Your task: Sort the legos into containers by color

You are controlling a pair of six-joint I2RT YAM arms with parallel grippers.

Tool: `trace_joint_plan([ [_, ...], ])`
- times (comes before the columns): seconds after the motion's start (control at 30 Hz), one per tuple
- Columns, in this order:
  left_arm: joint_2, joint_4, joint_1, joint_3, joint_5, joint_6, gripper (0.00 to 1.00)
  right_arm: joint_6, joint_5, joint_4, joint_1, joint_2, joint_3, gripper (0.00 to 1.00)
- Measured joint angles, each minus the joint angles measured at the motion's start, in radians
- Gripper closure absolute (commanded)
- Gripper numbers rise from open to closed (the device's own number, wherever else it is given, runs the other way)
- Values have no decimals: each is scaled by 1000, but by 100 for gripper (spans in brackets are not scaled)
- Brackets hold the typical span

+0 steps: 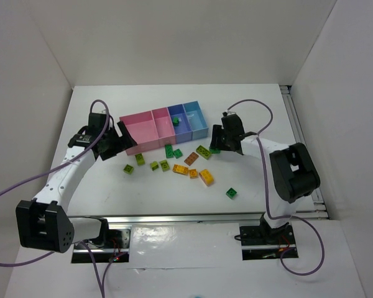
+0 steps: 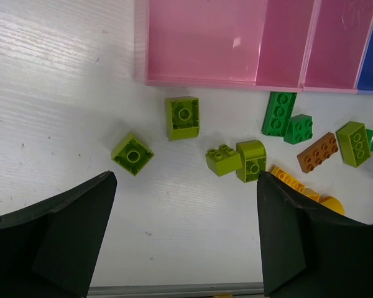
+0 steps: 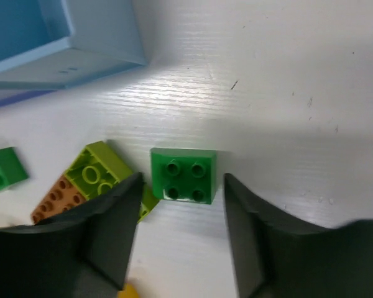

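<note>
Our left tool point(image 2: 185, 186) hangs over the desk point(image 1: 168, 198) just in front of the pink end of the containers point(image 1: 143, 131), its jaws spread wide and holding nothing. Four lime green bricks point(image 2: 183, 117) lie on the desk ahead of it, between the lines of its fingers. Our right tool point(image 3: 182, 181) is down at the desk near the light blue bin point(image 1: 196, 118). Its jaws stand partly apart astride a dark green brick point(image 3: 183, 174), and a thin sliver of desk shows on either side, so we see no grip on it. Most of the legos point(image 1: 180, 169) lie loose on the desk in front of the bins: lime, dark green, yellow-orange and brown-orange. One dark green piece point(image 1: 232, 193) sits well apart toward the near right. One small green brick point(image 1: 176, 119) lies inside the darker blue bin point(image 1: 179, 127). We see nothing in the pink bins.
</note>
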Motion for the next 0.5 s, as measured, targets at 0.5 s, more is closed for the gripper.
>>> trace_joint_plan([
  [0.5, -1, 6, -1, 0, 14, 18, 6, -28, 91, -165, 0, -56, 0, 44],
])
